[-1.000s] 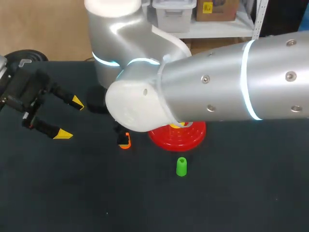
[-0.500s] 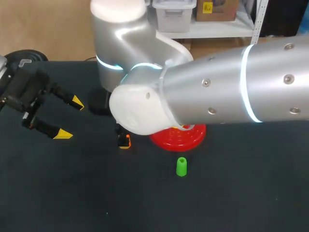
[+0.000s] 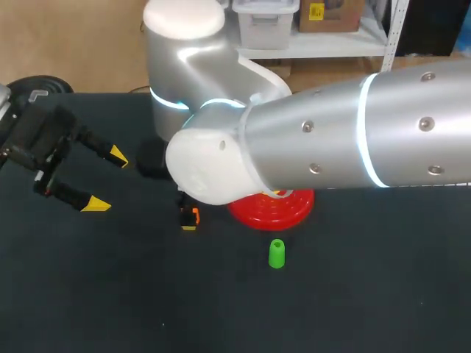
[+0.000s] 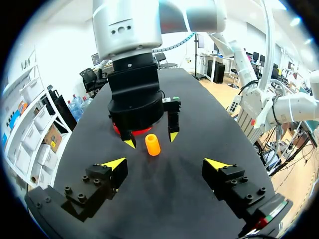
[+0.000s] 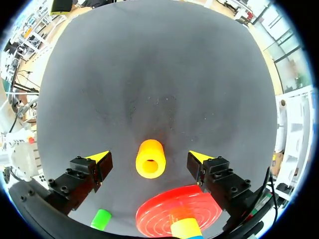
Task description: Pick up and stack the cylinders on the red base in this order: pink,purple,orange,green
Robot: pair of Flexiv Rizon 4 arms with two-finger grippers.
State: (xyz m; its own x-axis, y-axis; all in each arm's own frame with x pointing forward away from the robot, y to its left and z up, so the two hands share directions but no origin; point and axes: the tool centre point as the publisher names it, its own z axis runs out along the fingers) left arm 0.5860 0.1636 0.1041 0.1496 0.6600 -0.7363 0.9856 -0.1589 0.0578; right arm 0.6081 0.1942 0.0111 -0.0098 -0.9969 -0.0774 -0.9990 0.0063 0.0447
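**Right claw open around the orange cylinder**

The dark surface [image 3: 110, 294] carries everything. The silver right arm [image 3: 331, 140] is the biggest thing over it, coming in from the right and reaching past the middle, so that it hides most of what lies beneath it in the head view.

The right claw [image 5: 149, 156] points down at the surface with its fingers spread wide. It grips nothing. The left claw [image 3: 107, 180] hangs well off to the left, also spread wide and holding nothing.

The red base [image 5: 164, 209] sits on the surface just behind the right claw's fingertips, under the claw's body. A yellow piece rises from its middle. Whether pink and purple cylinders are on it cannot be told.

The orange cylinder [image 5: 150, 159] stands upright on the surface between the right claw's two fingers, its hole facing up. A clear gap shows on each side, so neither finger touches it. It stands just beside the base, and in the left wrist view it is ahead of the left claw, well apart from it.

The green cylinder [image 3: 276, 254] stands upright on the surface near the base. It lies outside the right claw, back beside one finger's body.
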